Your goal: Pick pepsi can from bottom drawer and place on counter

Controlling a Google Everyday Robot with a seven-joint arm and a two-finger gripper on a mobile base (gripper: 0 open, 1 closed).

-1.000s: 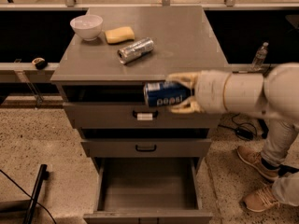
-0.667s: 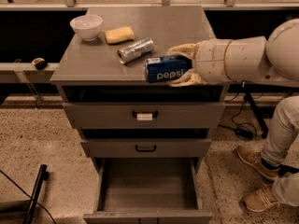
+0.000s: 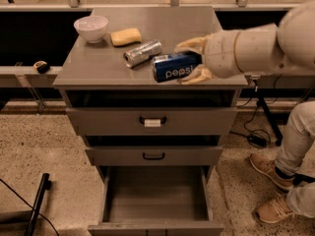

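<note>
The dark-blue pepsi can (image 3: 173, 67) lies sideways in my gripper (image 3: 191, 60), whose cream fingers (image 3: 190, 44) close on it from the right. The can is over the front right part of the grey counter (image 3: 93, 63), low above it or touching it; I cannot tell which. The arm reaches in from the right edge. The bottom drawer (image 3: 156, 195) stands pulled open at the bottom of the cabinet, its grey floor bare.
A silver-grey can (image 3: 142, 52) lies on its side just left of the pepsi can. A yellow sponge (image 3: 125, 36) and a white bowl (image 3: 91, 28) sit at the counter's back left. A person's legs and shoes (image 3: 275, 181) are to the right of the cabinet.
My gripper has carried the pepsi can up from in front of the top drawer and over the counter's front edge, closer to the silver-grey can.
</note>
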